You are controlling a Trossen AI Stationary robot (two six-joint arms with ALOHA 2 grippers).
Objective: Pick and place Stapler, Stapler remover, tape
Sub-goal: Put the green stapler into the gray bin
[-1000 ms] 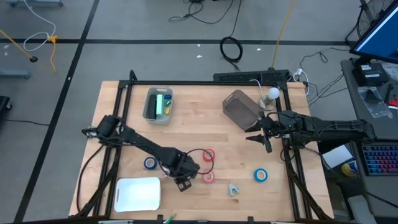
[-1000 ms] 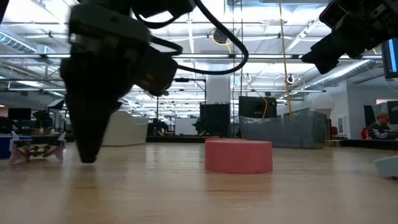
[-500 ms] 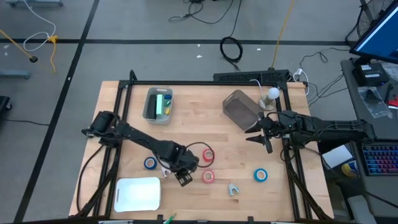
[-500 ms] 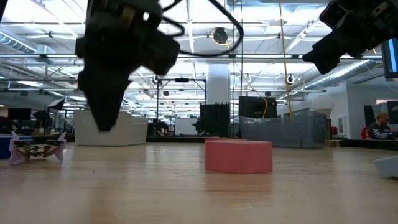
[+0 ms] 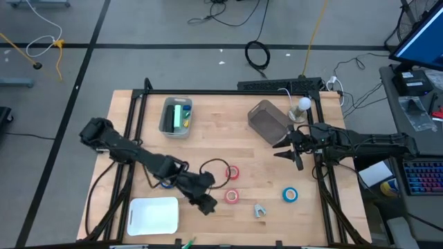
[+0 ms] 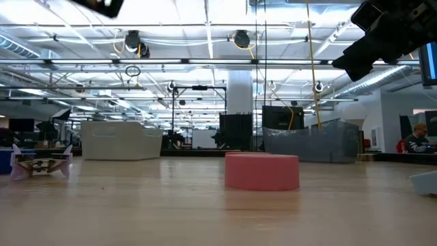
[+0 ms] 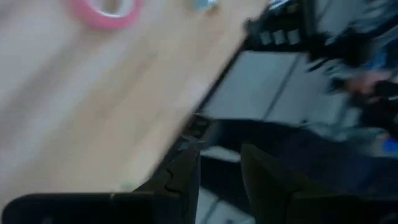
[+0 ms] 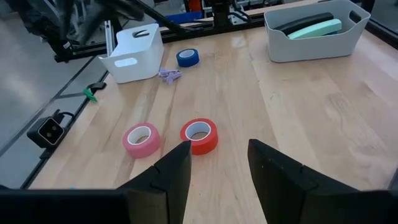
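Observation:
My left gripper hangs open and empty above the table's near middle, just left of a pink tape roll; its fingers have nothing between them. A red tape roll lies flat just beyond the pink one. One blue tape roll lies near the right. Another blue roll lies beside a small pale stapler remover, under my left arm. A second grey remover lies near the front edge. The green stapler lies in a grey bin. My right gripper waits open at the right.
A white bin stands at the near left corner. A dark see-through container sits at the far right by my right arm. A black cable loop hangs from my left arm above the red roll.
My left gripper has risen from just above the table beside the pink roll, up and somewhat toward the front edge, out of the low view. It has tipped from pointing down to a slant. It has carried nothing. The tape rolls have stayed where they were.

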